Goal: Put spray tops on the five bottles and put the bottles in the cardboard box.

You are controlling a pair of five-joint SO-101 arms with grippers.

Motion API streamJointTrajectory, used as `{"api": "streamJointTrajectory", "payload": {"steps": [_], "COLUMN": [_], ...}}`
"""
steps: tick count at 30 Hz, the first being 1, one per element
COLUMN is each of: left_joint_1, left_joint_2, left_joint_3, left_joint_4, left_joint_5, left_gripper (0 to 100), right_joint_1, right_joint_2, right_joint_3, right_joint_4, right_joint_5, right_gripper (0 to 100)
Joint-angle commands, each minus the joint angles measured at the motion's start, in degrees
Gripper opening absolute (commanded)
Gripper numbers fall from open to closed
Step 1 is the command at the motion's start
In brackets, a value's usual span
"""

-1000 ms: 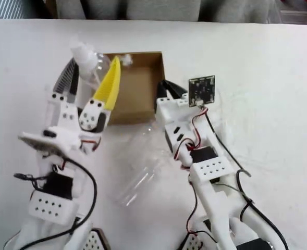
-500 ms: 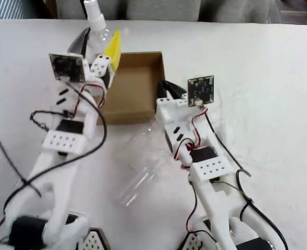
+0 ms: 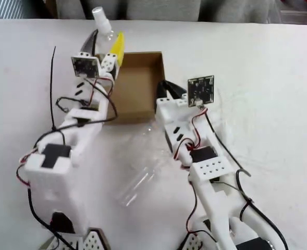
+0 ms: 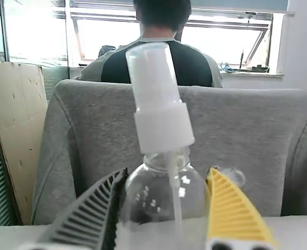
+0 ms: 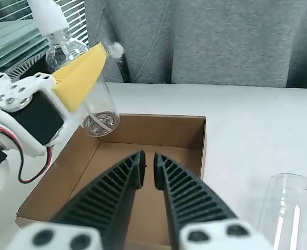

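1. Two arms stand side by side at a white surface (image 3: 268,67), with the cardboard box (image 3: 137,91) lying open between their claws.
2. The left claw (image 3: 106,36) is raised by the box's far left corner. It is closed around a clear bottle (image 4: 158,197), with the black finger on one side and the yellow finger on the other.
3. That bottle carries a white spray top (image 4: 156,99) at its upper end, and its dip tube runs down inside the clear body. In the right wrist view the bottle's base hangs above the box's far left corner, clear of the cardboard.
4. The right claw (image 5: 148,165) sits low at the box's near right side, its tips pointing in over the box floor. Its fingers are drawn together with only a thin slit between them, and they grip nothing.
5. A loose clear bottle (image 5: 287,208) lies on the surface just beside the box, on the right claw's side.
6. More clear bottles (image 3: 140,177) lie on the surface between the two arms. They are too faint to count.
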Motion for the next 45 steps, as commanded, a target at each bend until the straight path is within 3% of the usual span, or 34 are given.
{"api": "streamJointTrajectory", "payload": {"steps": [1,15,20,28,45], "left_joint_1": [-2.42,-2.51,-2.33,-2.33,-2.42], "left_joint_2": [4.44,10.42,14.90,18.24,28.79], "left_joint_3": [-8.53,-11.25,-11.87,-12.22,-23.12], "left_joint_4": [-1.67,-2.29,-8.00,-10.55,-11.52], "left_joint_5": [0.70,0.62,0.70,0.35,0.35], "left_gripper": [10,10,10,10,10], "right_joint_1": [0.48,0.57,0.57,0.48,0.57], "right_joint_2": [-0.31,-0.22,-0.22,-0.22,-0.22], "right_joint_3": [-1.23,-1.76,-1.76,-1.76,-1.85], "right_joint_4": [-1.27,-1.27,-1.27,-1.27,-1.27], "right_joint_5": [0.62,0.62,0.62,0.62,0.62], "right_gripper": [1.6,1.6,1.6,1.6,1.6]}}
